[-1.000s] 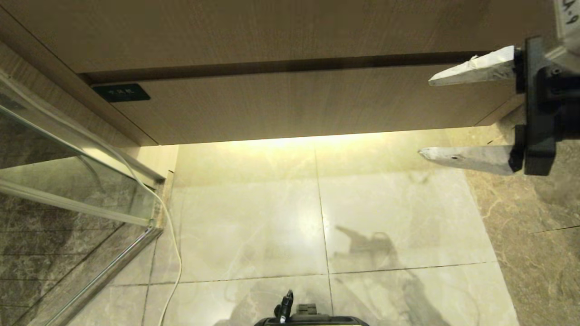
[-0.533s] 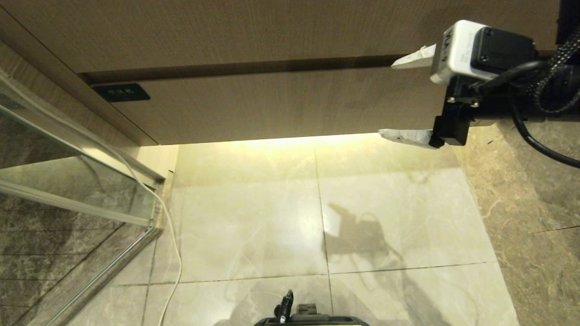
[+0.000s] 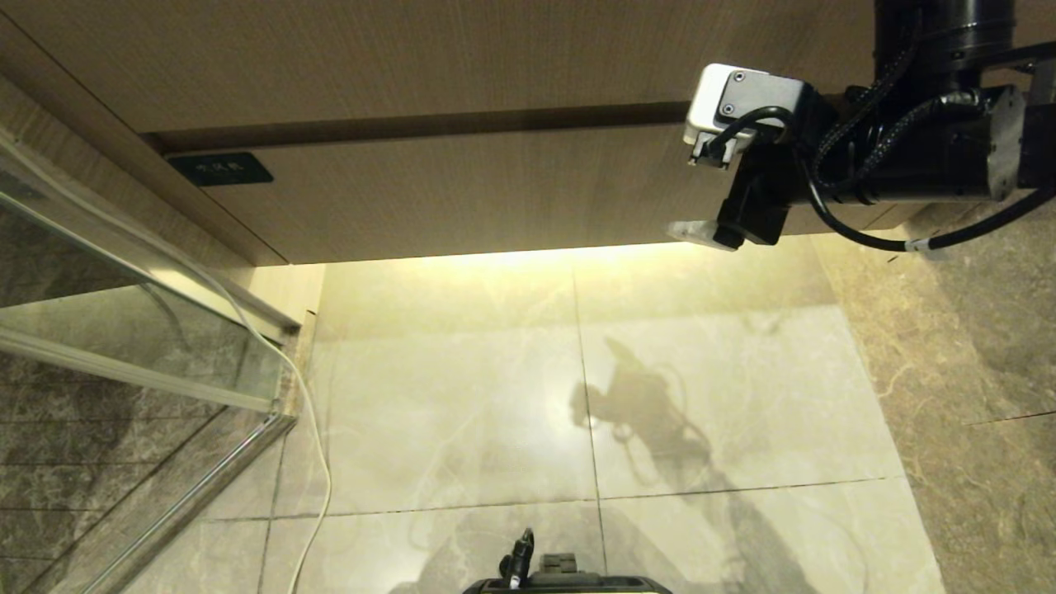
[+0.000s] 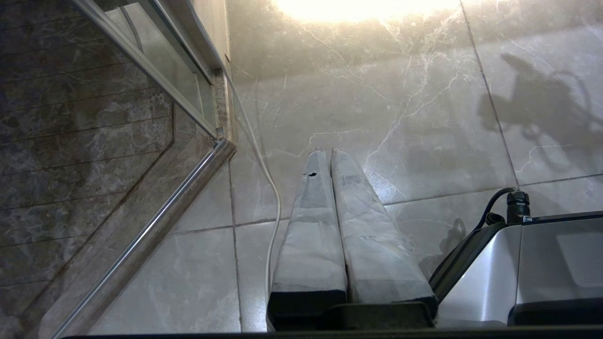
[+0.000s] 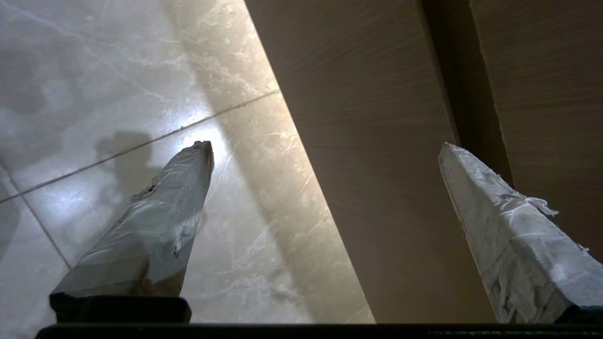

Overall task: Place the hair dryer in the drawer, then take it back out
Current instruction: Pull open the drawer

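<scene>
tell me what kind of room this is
Most likely a bathroom. A glass shower screen with a metal frame stands at the left, polished marble floor tiles run below, and a wood-grain vanity drawer hangs above the lit floor.

So the floor (image 3: 462, 396) is taking up most of the head view: pale glossy marble tiles with thin grout lines crossing in the middle, and a browner marble strip (image 3: 973, 371) running down the right edge. A warm glow is spilling onto the tiles along the top, right under the wood cabinet. A thin white cable (image 3: 318, 462) is lying on the floor at the left, trailing down beside the glass door's metal frame (image 3: 190, 495). At bottom centre, the robot's base (image 3: 561, 582) is sitting on the tiles.
</scene>
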Robot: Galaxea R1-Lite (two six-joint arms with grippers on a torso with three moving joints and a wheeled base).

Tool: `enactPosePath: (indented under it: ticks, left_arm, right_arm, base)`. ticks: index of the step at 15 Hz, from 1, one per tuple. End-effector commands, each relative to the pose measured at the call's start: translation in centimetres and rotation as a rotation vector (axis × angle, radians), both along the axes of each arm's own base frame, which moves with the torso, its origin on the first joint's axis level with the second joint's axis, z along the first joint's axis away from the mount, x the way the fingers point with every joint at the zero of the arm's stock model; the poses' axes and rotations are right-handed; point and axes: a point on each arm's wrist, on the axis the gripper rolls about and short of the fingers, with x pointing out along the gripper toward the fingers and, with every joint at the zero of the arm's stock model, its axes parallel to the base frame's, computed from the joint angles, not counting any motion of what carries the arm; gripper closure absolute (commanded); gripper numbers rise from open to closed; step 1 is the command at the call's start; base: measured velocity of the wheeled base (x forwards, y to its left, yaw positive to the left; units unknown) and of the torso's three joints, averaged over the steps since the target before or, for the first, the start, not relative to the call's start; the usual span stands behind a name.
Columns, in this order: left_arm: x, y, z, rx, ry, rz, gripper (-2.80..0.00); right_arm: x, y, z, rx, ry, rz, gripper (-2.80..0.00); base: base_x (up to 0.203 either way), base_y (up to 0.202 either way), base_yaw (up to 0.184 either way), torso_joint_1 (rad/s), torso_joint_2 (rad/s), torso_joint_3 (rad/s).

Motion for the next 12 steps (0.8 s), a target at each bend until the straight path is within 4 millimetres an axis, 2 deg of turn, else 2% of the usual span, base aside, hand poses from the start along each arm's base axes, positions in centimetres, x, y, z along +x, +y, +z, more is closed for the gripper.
enactPosePath:
  ticks: [1, 5, 12]
  left_arm:
    - [0.0, 0.0, 0.0, 0.000, 0.001, 0.001, 0.00]
    - [0.0, 0.0, 0.0, 0.000, 0.001, 0.001, 0.00]
    - [0.0, 0.0, 0.0, 0.000, 0.001, 0.000, 0.00]
  right_arm:
    - [1.7, 0.9, -0.8, 0.002, -0.011, -0.018, -2.80]
    - [3.7, 1.9, -1.2, 0.053, -0.096, -0.019, -2.80]
    - [6.9, 1.0, -2.3, -0.038, -0.154, 0.110, -2.80]
  base:
    - [0.000, 0.000, 0.000, 0.000, 0.00, 0.000]
    - [0.000, 0.000, 0.000, 0.000, 0.00, 0.000]
    - [0.000, 0.000, 0.000, 0.000, 0.00, 0.000]
